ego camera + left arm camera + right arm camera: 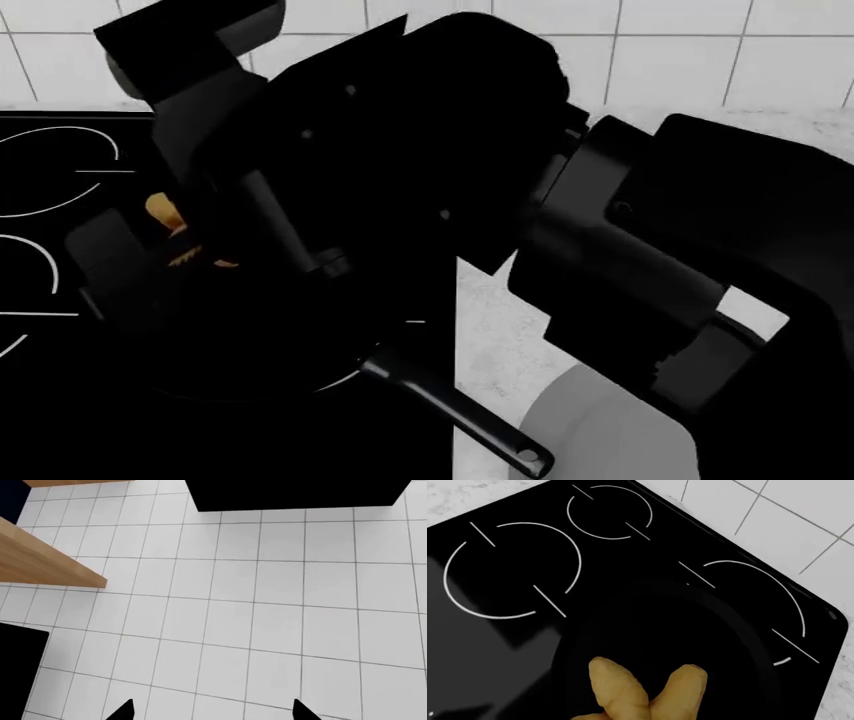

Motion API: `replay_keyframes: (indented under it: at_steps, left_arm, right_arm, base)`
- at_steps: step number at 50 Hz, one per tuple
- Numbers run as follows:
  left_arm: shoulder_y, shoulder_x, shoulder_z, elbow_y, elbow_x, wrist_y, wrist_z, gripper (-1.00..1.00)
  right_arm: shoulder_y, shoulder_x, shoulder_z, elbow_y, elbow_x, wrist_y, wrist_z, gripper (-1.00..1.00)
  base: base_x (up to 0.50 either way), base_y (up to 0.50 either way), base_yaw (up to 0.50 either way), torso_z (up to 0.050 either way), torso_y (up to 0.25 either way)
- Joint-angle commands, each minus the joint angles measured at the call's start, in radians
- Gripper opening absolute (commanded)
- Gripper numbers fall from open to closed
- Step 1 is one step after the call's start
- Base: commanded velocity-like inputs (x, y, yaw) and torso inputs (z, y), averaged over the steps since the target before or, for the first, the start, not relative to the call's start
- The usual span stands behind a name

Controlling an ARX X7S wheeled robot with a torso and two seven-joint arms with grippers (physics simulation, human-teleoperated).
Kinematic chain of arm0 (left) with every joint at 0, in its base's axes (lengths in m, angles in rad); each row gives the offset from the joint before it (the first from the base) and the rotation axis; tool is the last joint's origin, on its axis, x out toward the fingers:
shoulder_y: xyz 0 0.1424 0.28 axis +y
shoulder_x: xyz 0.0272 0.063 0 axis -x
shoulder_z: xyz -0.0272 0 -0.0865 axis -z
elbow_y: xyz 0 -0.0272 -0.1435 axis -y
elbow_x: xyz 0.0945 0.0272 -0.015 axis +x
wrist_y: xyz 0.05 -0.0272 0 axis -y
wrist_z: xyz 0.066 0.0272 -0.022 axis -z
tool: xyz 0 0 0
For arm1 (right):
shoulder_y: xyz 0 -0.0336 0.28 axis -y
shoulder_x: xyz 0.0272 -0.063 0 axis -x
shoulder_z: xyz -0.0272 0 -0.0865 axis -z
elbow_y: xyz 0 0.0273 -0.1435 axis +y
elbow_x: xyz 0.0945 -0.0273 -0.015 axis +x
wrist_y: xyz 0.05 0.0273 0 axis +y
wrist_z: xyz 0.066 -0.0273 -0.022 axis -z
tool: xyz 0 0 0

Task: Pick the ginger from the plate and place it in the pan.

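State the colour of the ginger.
Pale yellow-orange; the ginger shows best in the right wrist view, above the black pan.

The right arm reaches across the head view, wrist bent downward; its end effector (pixel 187 240) is closed around a yellow lump. The left end effector (pixel 212 711) shows two fingertips spread apart, holding nothing.

text: none readable | labels/brands/numbers: none | only marks: white ring outlines on stovetop (pixel 514 570), not lettering | tiles, pan (pixel 667 645) blank
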Motion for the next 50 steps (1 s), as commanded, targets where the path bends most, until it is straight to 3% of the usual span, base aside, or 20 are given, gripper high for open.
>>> replay_keyframes:
  at_steps: [1,20,22,23,27,28,32,36,39,45,46,50]
  left_arm:
    - [-0.009,-0.010,-0.014,-0.008,-0.016,-0.008,-0.002,1.00]
    - [0.033,-0.018,-0.044,0.003,-0.034,0.010,0.001,1.00]
    - [0.099,0.069,0.016,-0.251,0.115,0.310,0.128,1.00]
    - [0.103,0.089,0.024,-0.322,0.135,0.384,0.155,1.00]
    - [0.106,0.096,0.027,-0.348,0.139,0.411,0.166,1.00]
    - [0.099,0.117,0.029,-0.467,0.155,0.515,0.212,1.00]
    - [0.098,0.118,0.028,-0.488,0.154,0.532,0.220,1.00]
    - [0.019,-0.003,0.015,0.059,-0.004,-0.031,-0.051,1.00]
    - [-0.002,-0.001,-0.006,0.053,-0.058,-0.070,-0.070,1.00]
    - [-0.010,0.003,-0.009,-0.029,-0.043,-0.014,-0.024,1.00]
    - [-0.006,0.004,-0.008,-0.042,-0.032,0.004,-0.012,1.00]
    - [0.003,0.011,-0.001,-0.079,-0.007,0.048,0.013,1.00]
  right_arm:
    - [-0.024,-0.042,-0.024,0.075,-0.079,0.001,-0.090,-1.00]
    - [-0.063,-0.089,-0.074,0.174,-0.134,0.004,-0.153,-1.00]
    - [-0.069,-0.090,-0.078,0.178,-0.137,0.005,-0.155,-1.00]
    - [-0.073,-0.092,-0.081,0.184,-0.139,0.006,-0.155,-1.00]
    - [-0.074,-0.099,-0.086,0.193,-0.145,0.010,-0.159,-1.00]
    - [-0.073,-0.099,-0.087,0.194,-0.146,0.011,-0.162,-1.00]
    - [-0.081,-0.106,-0.094,0.215,-0.156,0.010,-0.174,-1.00]
    - [-0.087,-0.115,-0.099,0.233,-0.164,0.010,-0.185,-1.00]
    - [-0.096,-0.117,-0.103,0.247,-0.173,0.013,-0.194,-1.00]
    - [-0.106,-0.118,-0.096,0.253,-0.185,0.022,-0.197,-1.00]
    - [-0.110,-0.118,-0.095,0.252,-0.187,0.024,-0.198,1.00]
    - [-0.108,-0.118,-0.087,0.252,-0.189,0.031,-0.198,1.00]
  base:
    - [0.00,0.00,0.00,0.000,0.000]
    - [0.00,0.00,0.00,0.000,0.000]
    - [0.00,0.00,0.00,0.000,0.000]
    - [0.00,0.00,0.00,0.000,0.000]
    - [0.00,0.00,0.00,0.000,0.000]
    - [0.00,0.00,0.00,0.000,0.000]
    - [0.00,0.00,0.00,0.000,0.000]
    - [0.00,0.00,0.00,0.000,0.000]
    - [0.00,0.00,0.00,0.000,0.000]
    - [0.00,0.00,0.00,0.000,0.000]
    - [0.00,0.00,0.00,0.000,0.000]
    - [0.00,0.00,0.00,0.000,0.000]
